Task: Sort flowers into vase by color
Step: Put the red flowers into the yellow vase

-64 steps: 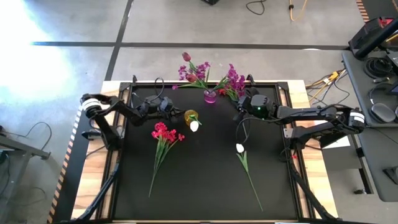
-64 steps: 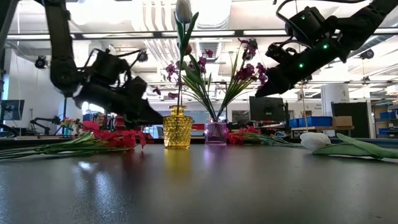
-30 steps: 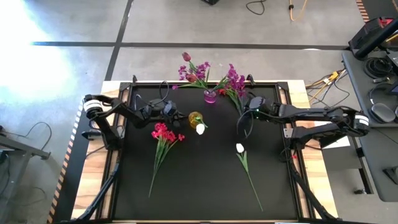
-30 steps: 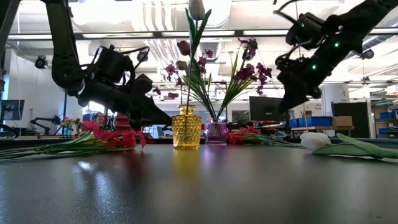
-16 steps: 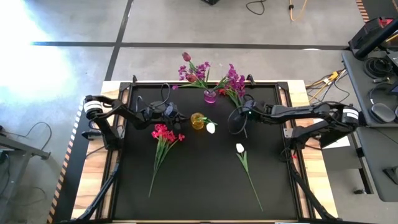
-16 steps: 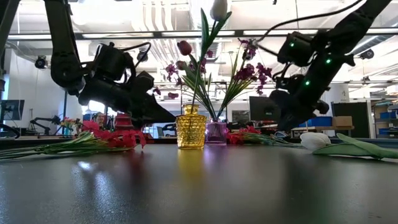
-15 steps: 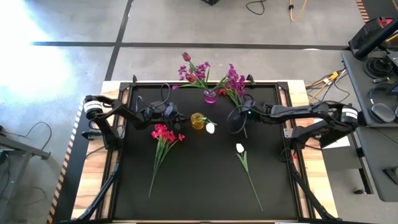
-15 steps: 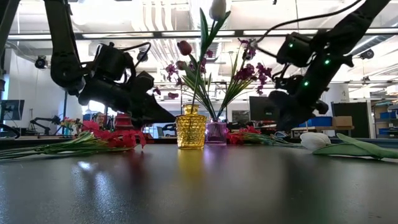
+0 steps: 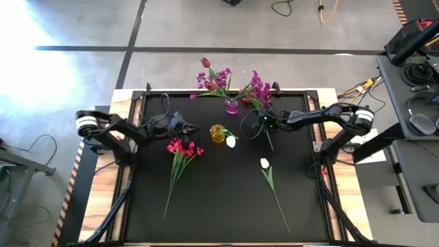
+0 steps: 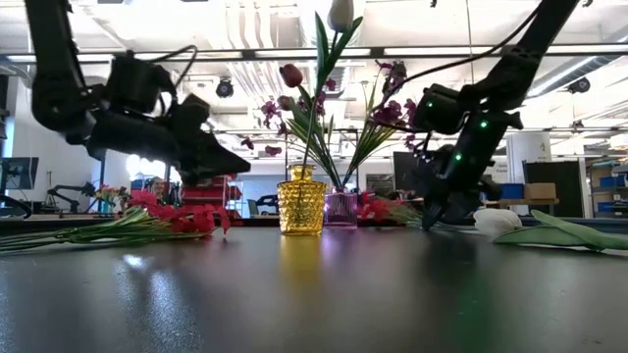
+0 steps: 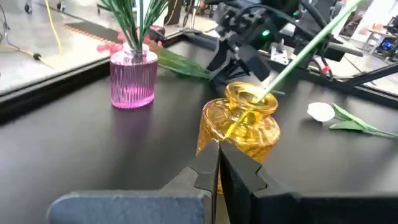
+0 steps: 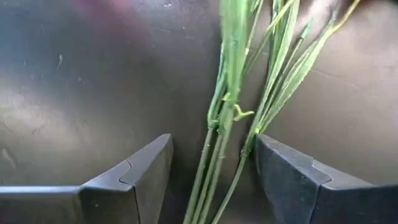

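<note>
A yellow vase holds one white tulip, whose stem leans on the rim. Behind it a pink vase holds purple flowers. My left gripper is shut, just left of the yellow vase and apart from it in the low view. A red-pink spray and a second white tulip lie flat on the mat. My right gripper is open, low over the mat, with its fingers on either side of the green stems of another red-pink spray lying at the far side.
The black mat has bare room along its near half. The second white tulip's long stem runs toward the near right. The table's raised frame lies just behind the vases, and the purple flowers hang over it.
My left gripper nudged the yellow vase a little toward the table's right, which tipped the tulip rightward, then drew back toward the left edge, still shut. My right gripper has gone down to the mat and toward the far left, onto the far red-pink spray's stems.
</note>
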